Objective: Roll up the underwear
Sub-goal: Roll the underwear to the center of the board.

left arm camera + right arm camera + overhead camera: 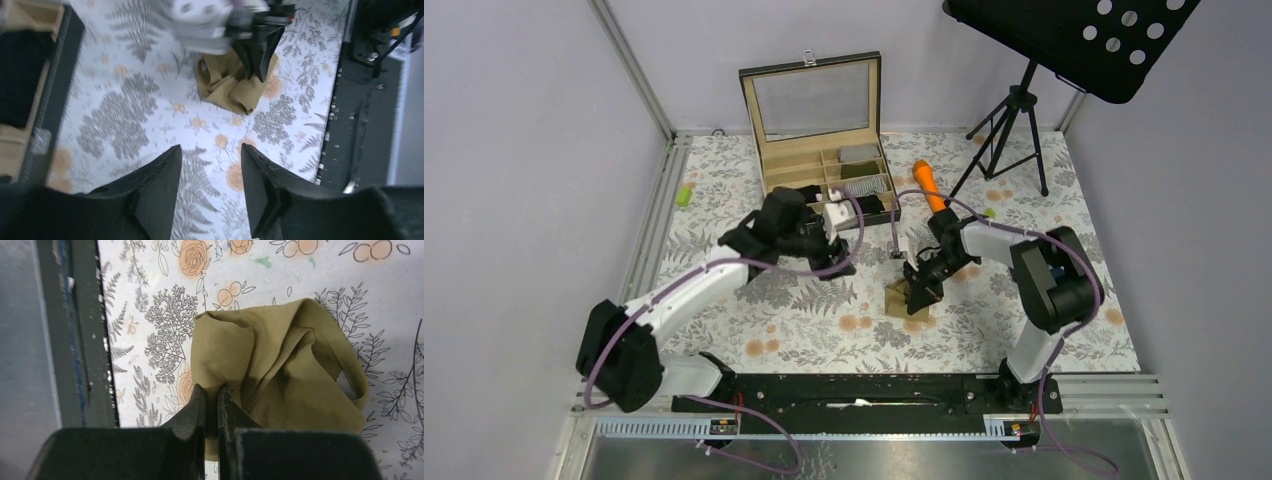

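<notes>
An olive-tan underwear (898, 298) (280, 355) lies bunched on the floral cloth near the table's middle. My right gripper (921, 288) (212, 390) is shut on a fold at its edge, fingers nearly together with fabric pinched between them. The left wrist view shows the same bundle (227, 87) with the right gripper's black fingers (260, 50) on top of it. My left gripper (842, 260) (210, 152) hangs open and empty over bare cloth, a short way left of the bundle. A black underwear (869, 205) sits in a compartment of the wooden box.
The open wooden box (776, 182) with dividers stands at the back centre, just beyond my left wrist. An orange carrot-shaped stick (928, 185) lies to its right. A small light-green cylinder (684, 195) rests at the far left. A black music stand (1024, 100) occupies the back right.
</notes>
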